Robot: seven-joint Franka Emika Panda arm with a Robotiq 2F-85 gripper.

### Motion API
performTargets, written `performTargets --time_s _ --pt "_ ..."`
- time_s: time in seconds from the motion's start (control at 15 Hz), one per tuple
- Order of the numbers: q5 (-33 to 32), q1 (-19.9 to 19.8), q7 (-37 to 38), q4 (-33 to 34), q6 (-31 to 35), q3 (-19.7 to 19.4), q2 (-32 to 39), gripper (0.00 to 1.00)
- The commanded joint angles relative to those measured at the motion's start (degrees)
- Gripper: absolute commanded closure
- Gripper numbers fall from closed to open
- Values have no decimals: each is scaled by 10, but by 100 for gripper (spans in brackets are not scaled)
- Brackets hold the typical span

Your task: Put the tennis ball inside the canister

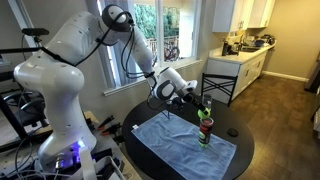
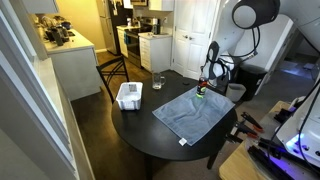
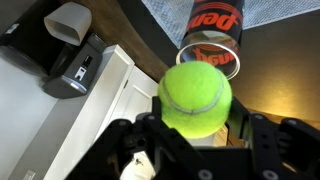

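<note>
My hand (image 3: 197, 126) is closed around the tennis ball (image 3: 195, 97). In the wrist view the two fingers (image 3: 262, 138) press it from both sides, and the ball fills the space between them. The canister (image 3: 211, 42) stands upright on the blue cloth (image 1: 180, 148), which lies on the round dark surface (image 1: 243, 140). In an exterior view my hand (image 1: 201, 103) hangs just above the canister's top (image 1: 204, 130). The wrist view shows the open mouth just beyond the ball, and the ball covers a part of the rim, so I judge that I am near the opening but not exactly over it. The ball is not yet inside. Because the ball looks nearly as wide as the tube, there is little room for error. I should first bring the ball's middle over the middle of the mouth, and only then go down, straight and slowly. I would let the ball go only when its lower part sits inside the rim, so that it cannot bounce off. I should open the fingers just a little, so that they do not hit the tube. The canister is tall and narrow and stands on soft cloth, so I think any push from the side could tip it over.
</note>
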Motion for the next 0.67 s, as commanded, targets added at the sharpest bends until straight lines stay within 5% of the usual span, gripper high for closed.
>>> performTargets --time_s 0.0,0.47,0.53,0.6 --pt "-16 -52 -35 26 -23 33 -19 61" --pt "-36 -79 -32 85 -80 55 -1 61" --pt "-37 -78 -26 91 -90 54 5 14" --pt "-41 -79 -24 95 -96 54 6 9"
